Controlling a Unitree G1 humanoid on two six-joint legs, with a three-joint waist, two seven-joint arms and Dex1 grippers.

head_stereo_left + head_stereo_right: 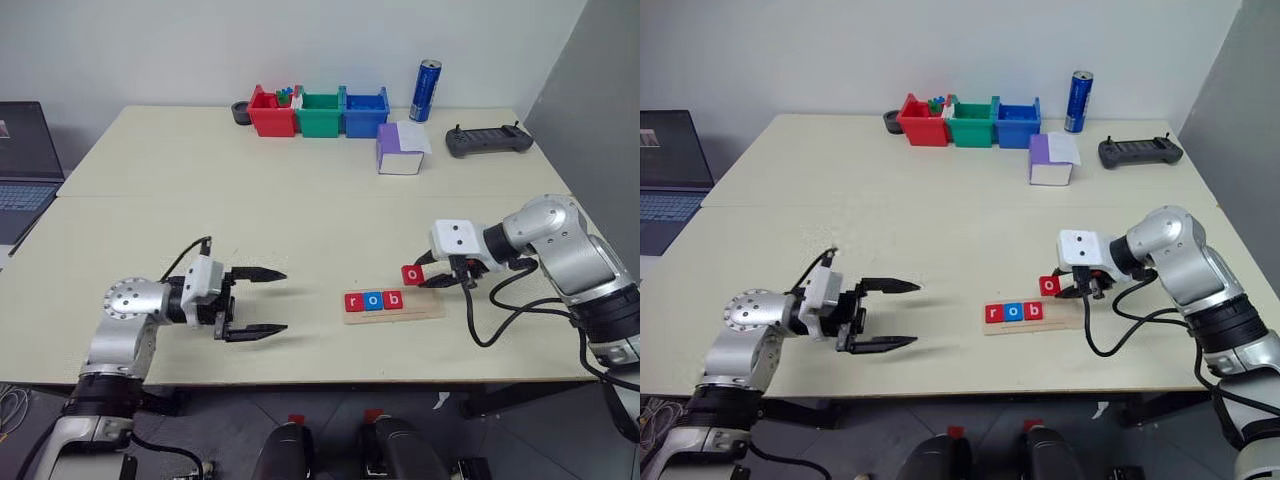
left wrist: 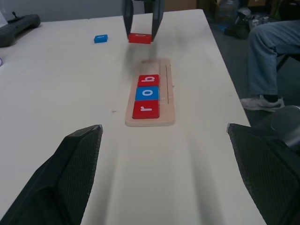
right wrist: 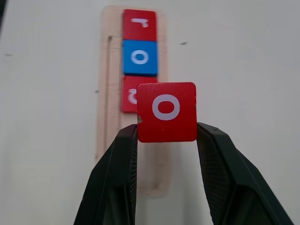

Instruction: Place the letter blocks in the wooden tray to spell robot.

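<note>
The wooden tray lies on the table in front of me, right of centre. Three letter blocks sit in its left part: a red r, a blue o and a red b. My right gripper hovers just above the tray's right end, shut on a red o block held by its edges. Another blue block lies flat on the table beyond the tray. My left gripper is open and holds nothing, level above the table, left of the tray and pointing toward it.
Red, green and blue bins stand in a row at the table's far edge, with a blue can, a purple-and-white box and a black controller. A laptop sits far left. A person's leg shows beside the table.
</note>
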